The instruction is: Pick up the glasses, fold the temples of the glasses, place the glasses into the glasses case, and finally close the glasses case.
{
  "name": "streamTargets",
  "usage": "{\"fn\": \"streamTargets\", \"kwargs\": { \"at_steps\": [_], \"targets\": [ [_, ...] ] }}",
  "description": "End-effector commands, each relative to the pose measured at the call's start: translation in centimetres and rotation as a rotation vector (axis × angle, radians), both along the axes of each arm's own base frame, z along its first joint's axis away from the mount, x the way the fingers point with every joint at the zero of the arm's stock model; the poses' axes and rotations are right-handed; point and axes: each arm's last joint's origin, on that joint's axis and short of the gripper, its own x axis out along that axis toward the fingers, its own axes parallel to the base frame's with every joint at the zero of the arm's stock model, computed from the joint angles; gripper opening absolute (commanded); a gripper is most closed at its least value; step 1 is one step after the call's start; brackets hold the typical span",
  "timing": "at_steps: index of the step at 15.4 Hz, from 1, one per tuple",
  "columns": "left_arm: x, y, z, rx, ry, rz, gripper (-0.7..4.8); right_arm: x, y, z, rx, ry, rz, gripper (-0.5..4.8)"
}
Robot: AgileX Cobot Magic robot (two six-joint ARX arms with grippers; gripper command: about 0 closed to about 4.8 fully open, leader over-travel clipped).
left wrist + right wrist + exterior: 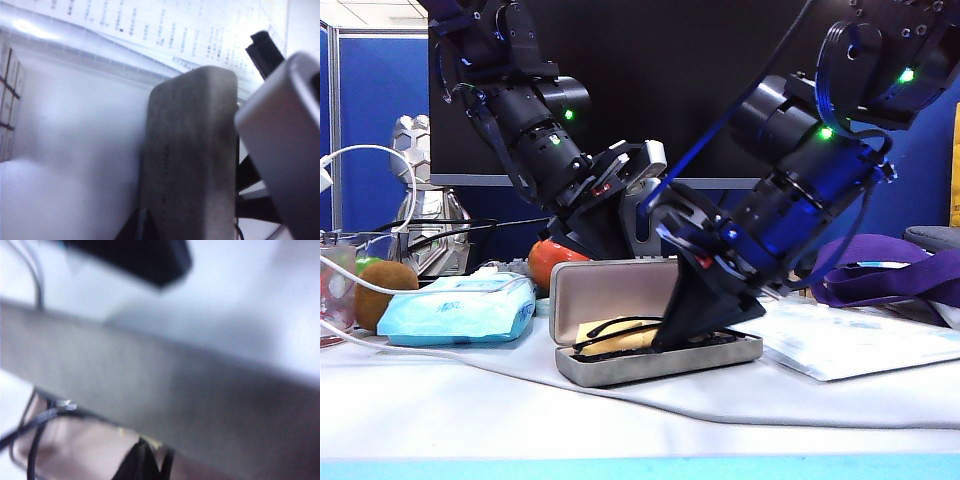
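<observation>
**Both arms at the open case**

The glasses case (655, 345) sits open on the white table (470, 410), its lid (610, 290) standing up toward the back and its tan lining facing the camera. The glasses (610, 333) lie inside the lower tray, on a yellow cloth (620, 335); one thin black temple (620, 322) arcs above the tray's edge.

My right gripper (692, 335) reaches down into the tray at the middle of the glasses, its fingers pressed together. I cannot tell whether they pinch any part of the frame.

My left gripper (582, 245) is behind the raised lid, only its fingertips hidden by it, also with fingers pressed together. From my left wrist I see the lid's grey outer face (192, 160) close up, with faint lettering.

A light-blue wipes pack (460, 310) lies to the left of the case, a kiwi (382, 292) beyond it.
</observation>
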Motion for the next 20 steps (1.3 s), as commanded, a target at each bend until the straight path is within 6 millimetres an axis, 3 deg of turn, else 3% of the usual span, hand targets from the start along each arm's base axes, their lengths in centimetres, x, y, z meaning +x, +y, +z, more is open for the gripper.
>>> {"fn": "streamTargets", "kwargs": {
  "at_steps": [1,5,7,12,17,20],
  "targets": [
    [0.0,0.0,0.3,-0.014,-0.003,-0.005,-0.05,0.3,0.2,0.3,0.009,-0.037,-0.014,-0.01],
    [0.0,0.0,0.3,-0.014,-0.002,-0.005,-0.05,0.4,0.3,-1.2,-0.011,0.013,-0.019,-0.01],
    [0.0,0.0,0.3,-0.013,-0.004,-0.005,-0.05,0.5,0.4,-0.8,0.029,0.008,0.008,-0.01],
    [0.0,-0.1,0.3,-0.014,-0.005,-0.005,-0.05,-0.7,-0.1,3.1,0.062,-0.035,0.011,-0.01],
    [0.0,-0.1,0.3,-0.014,-0.005,-0.005,-0.05,-2.3,-0.4,2.4,0.073,0.166,0.106,-0.01],
    [0.0,-0.1,0.3,-0.014,-0.005,-0.005,-0.05,-2.5,-0.1,2.3,0.064,0.16,0.133,-0.01]
  ]
}}
